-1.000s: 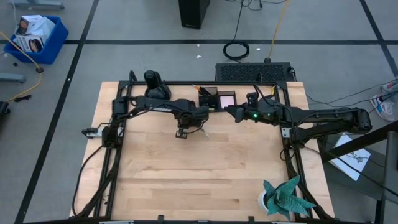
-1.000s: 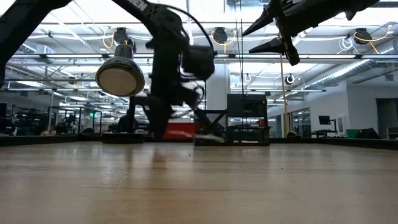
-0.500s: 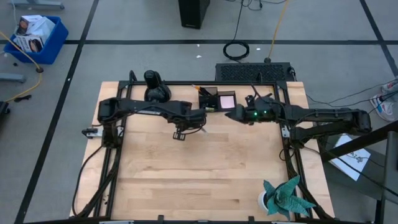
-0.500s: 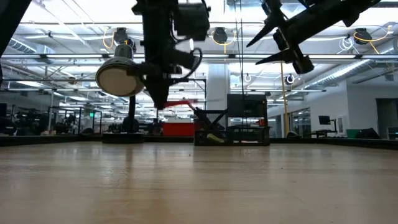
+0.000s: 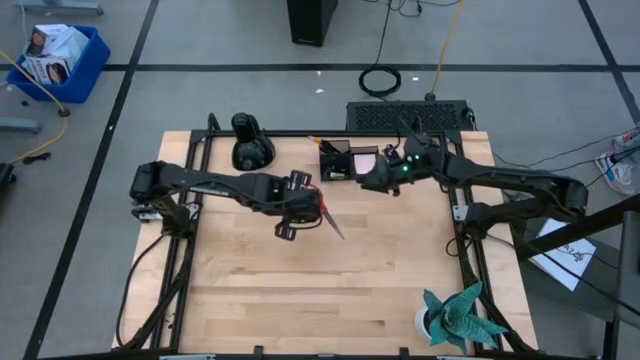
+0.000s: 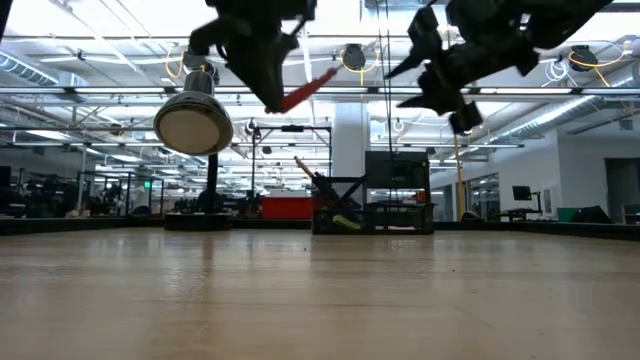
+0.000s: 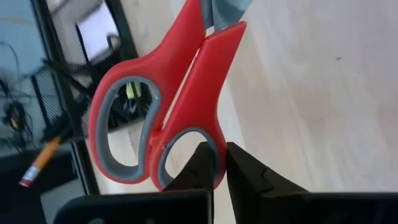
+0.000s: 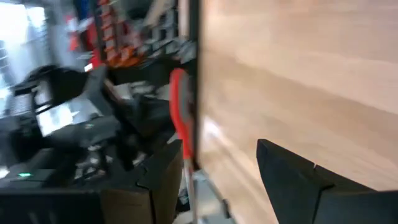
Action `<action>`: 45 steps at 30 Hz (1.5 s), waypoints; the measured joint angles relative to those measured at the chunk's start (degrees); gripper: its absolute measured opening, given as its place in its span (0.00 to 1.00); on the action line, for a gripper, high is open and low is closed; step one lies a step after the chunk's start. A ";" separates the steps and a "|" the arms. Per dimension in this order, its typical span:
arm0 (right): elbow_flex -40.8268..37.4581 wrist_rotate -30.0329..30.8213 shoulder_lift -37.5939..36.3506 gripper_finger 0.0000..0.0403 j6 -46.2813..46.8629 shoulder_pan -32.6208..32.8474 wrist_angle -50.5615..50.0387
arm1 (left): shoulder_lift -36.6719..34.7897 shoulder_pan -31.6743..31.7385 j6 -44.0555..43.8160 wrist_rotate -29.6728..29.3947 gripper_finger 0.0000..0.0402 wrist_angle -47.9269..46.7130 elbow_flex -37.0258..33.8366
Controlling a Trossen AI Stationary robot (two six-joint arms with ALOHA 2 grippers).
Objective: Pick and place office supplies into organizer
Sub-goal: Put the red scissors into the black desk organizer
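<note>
Right, my left gripper (image 7: 219, 163) is pinched tight on the red-handled steel scissors (image 7: 163, 106) by one finger loop; rigid, blade-heavy, they'll pivot. The right gripper (image 8: 217, 171) hangs half open, empty, at two o'clock over the black caddy organizer (image 5: 345, 162).

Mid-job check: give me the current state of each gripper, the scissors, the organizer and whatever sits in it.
left gripper: shut on one handle loop of the scissors, raised above the table.
scissors: blades closed, lifted clear of the table, not yet in the organizer.
right gripper: open, empty, hovering near the organizer.
organizer: upright at the table's far edge.
pink sticky-note pad: lying in the organizer.
pencil: leaning out of the organizer's tall compartment.
</note>
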 joint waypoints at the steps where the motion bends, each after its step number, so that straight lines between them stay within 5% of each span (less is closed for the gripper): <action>1: 0.00 -1.49 1.19 0.49 0.78 -0.36 2.54 | -0.51 -0.48 0.15 -0.11 0.05 0.19 0.02; 9: 0.03 -4.84 12.34 0.49 9.07 0.43 27.71 | -1.44 -3.12 -2.18 -1.02 0.04 0.66 0.02; 22: 0.08 -4.21 23.39 0.49 11.67 6.80 41.45 | -1.37 -4.22 -3.82 -0.66 0.05 1.19 0.02; 35: 6.95 -0.61 24.09 0.49 1.71 8.57 28.45 | -1.37 -4.20 -3.75 -0.01 0.06 1.70 0.02; 45: 7.91 -0.57 24.06 0.49 0.47 9.09 28.14 | -1.37 -4.20 -3.42 0.07 0.07 3.49 0.02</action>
